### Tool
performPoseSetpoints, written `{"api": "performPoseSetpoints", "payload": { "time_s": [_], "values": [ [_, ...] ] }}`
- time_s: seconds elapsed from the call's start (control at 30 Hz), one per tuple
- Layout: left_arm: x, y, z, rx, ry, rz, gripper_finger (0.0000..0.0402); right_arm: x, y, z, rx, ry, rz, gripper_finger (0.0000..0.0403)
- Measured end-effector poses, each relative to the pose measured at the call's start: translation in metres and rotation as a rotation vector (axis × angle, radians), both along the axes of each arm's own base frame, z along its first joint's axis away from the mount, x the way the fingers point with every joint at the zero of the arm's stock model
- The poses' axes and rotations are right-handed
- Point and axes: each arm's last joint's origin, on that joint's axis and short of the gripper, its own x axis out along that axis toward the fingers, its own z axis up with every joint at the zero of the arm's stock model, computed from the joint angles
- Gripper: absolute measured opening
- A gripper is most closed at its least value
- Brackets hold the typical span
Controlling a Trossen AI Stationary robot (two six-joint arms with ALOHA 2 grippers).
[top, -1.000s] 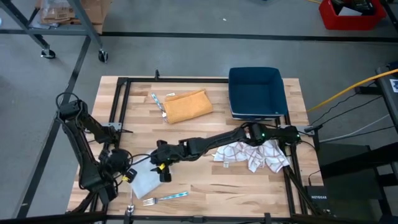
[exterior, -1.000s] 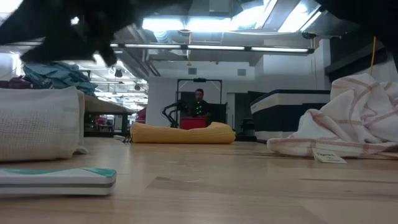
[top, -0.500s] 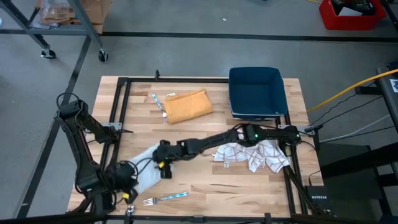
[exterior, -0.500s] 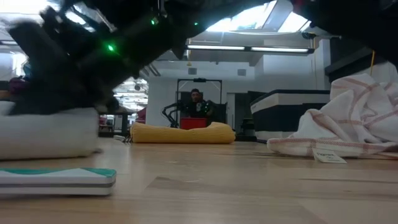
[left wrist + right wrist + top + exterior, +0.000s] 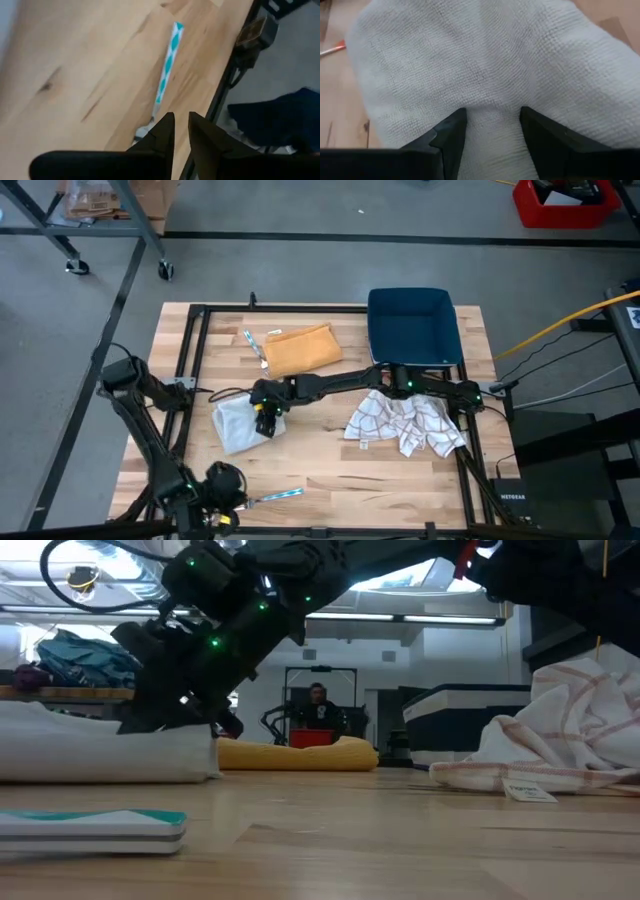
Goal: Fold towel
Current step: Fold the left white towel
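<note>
Overhead looks down; low looks level (both share the table (image 5: pixel 400 480)).

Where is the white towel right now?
From above, the white towel lies on the table's left half, below the orange cloth and above the teal-handled fork. The right gripper presses on its right edge.
</note>
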Motion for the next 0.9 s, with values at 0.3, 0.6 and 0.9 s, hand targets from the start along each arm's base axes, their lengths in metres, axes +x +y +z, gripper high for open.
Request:
{"api": "performPoseSetpoints", "payload": {
  "time_s": [0.3,0.6,0.9],
  "values": [
    [0.025,-0.023,-0.039,0.044,-0.028,-0.133,0.0046,-0.001,-0.019,-0.001,0.021,0.013,-0.024,0.0195],
    [0.042,-0.021,-0.074,0.101,0.05,-0.135,0.0046,0.005,-0.04,0.018,0.104,-0.014,-0.054,0.0195],
    [0.039,0.002,-0.084,0.197,0.202,0.036,0.0046,-0.001,-0.045,0.047,0.081,-0.036,-0.02,0.0195]
  ]
}}
